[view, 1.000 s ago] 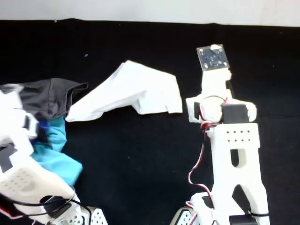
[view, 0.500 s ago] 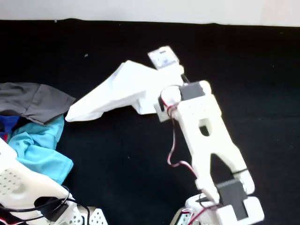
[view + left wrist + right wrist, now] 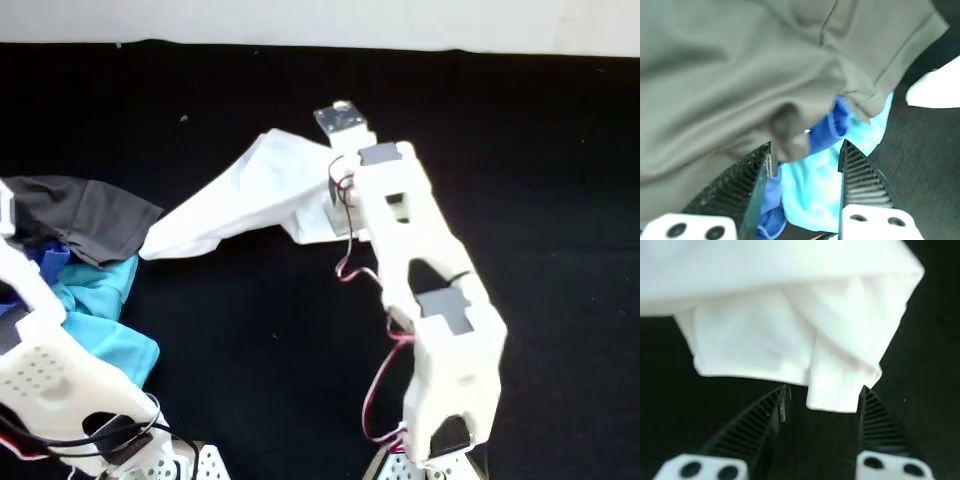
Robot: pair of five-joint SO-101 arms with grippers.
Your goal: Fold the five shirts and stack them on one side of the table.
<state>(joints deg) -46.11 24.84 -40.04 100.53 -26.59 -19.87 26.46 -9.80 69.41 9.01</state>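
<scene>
Swinging across from the bare desk [image 3: 250, 350] beside the white shirt [image 3: 255, 195] over the past second, the right gripper [image 3: 823, 397] now sits at that shirt's edge, jaws wide and straddling a folded corner, clamping nothing. The left gripper [image 3: 807, 152], also wide, hovers over the gray shirt [image 3: 730, 65] on the pile by the white shirt's pointed end. A first grasp for folding looks imminent.

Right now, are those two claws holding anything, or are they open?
Left gripper: open, holding nothing, over the grey shirt.
Right gripper: open, holding nothing, at the edge of the white shirt.
</scene>
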